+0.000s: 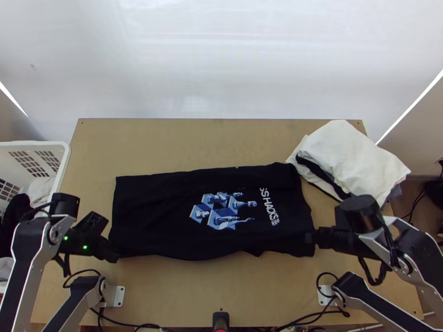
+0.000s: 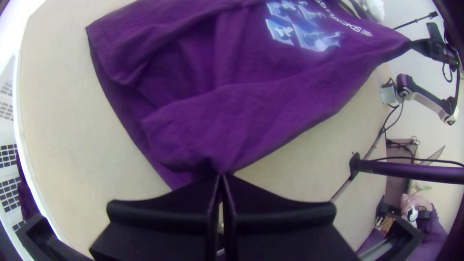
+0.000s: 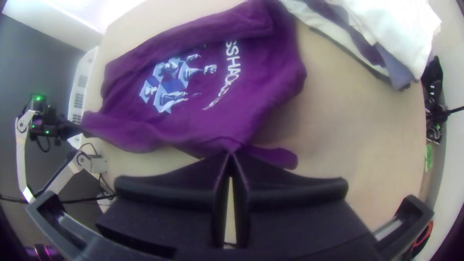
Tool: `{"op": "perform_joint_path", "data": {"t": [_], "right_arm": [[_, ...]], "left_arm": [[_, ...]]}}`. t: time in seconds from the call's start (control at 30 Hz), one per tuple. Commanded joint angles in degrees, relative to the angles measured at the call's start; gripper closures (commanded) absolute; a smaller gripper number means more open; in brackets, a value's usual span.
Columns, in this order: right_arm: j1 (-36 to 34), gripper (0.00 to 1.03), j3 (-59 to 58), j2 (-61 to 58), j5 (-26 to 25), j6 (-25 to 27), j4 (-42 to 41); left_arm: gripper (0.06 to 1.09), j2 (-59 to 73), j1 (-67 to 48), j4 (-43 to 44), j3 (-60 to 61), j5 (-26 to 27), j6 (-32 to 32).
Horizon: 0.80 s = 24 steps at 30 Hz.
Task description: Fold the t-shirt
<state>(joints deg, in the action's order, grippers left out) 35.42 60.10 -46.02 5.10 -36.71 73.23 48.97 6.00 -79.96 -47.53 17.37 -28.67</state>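
Left hand [image 1: 114,255]: clenched on the shirt's [image 1: 160,221] lower-left corner.
Right hand [image 1: 310,238]: clenched near its lower-right corner.
Shirt: laid print [image 1: 224,213] up across the counter's [image 1: 166,145] middle.
Cloths [image 1: 351,157]: piled upper right.
Basket [image 1: 33,143]: seen far left.

In the top view, can't see the bit of t-shirt [image 1: 160,221] pinched inside the left claw [image 1: 113,252] at eight o'clock. Can't see the basket [image 1: 63,167] whole, cut off at nine.

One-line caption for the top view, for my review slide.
Left gripper and right gripper hold a partly folded black t-shirt at its near corners, beside a cloth pile.
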Motion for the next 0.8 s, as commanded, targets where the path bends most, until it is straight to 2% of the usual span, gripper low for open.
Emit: {"op": "perform_joint_path", "data": {"t": [0.0,0.07,0.1,0.17,0.23,0.27,0.33,0.5,0.6,0.7,0.77], "right_arm": [[0.0,0.99,1.69,-3.81,-1.06,1.99,-3.45],[0.09,0.99,1.87,-4.17,-0.97,2.08,-3.8],[0.09,0.99,1.87,-4.17,-0.97,2.17,-3.89],[0.0,0.99,1.87,-4.17,-0.97,2.34,-3.89],[0.0,0.99,1.87,-3.99,-1.06,2.78,-3.89],[0.0,0.99,1.96,-3.73,-1.15,2.96,-3.89],[0.0,0.99,2.13,-3.64,-1.41,3.4,-3.8],[-0.26,0.99,2.22,-3.29,-1.41,4.01,-3.27],[-0.26,0.99,2.22,-3.29,-1.41,4.19,-3.27],[-0.26,0.99,2.31,-3.46,-1.41,4.28,-3.36],[-0.26,0.99,2.31,-3.55,-1.41,4.28,-3.36]], "left_arm": [[1.05,7.37,0.77,2.97,-0.64,0.48,-4.21],[1.04,10.18,0.42,3.67,-0.72,0.65,-4.12],[1.0,11.59,0.42,3.76,-0.64,0.65,-4.12],[0.84,14.13,0.42,3.85,-0.55,0.65,-4.03],[0.87,14.66,1.12,3.59,-0.28,0.74,-4.21],[1.07,13.87,2.0,4.38,-0.2,2.23,-4.29],[1.05,11.85,5.51,4.91,-0.11,4.34,-4.47],[1.05,13.78,5.07,4.73,-0.02,4.34,-4.82],[0.95,16.86,5.69,4.55,-0.64,4.26,-4.91],[0.96,17.39,6.74,4.47,-0.9,4.26,-5.52],[1.05,16.51,7.1,4.47,-1.08,4.34,-5.61]]}}
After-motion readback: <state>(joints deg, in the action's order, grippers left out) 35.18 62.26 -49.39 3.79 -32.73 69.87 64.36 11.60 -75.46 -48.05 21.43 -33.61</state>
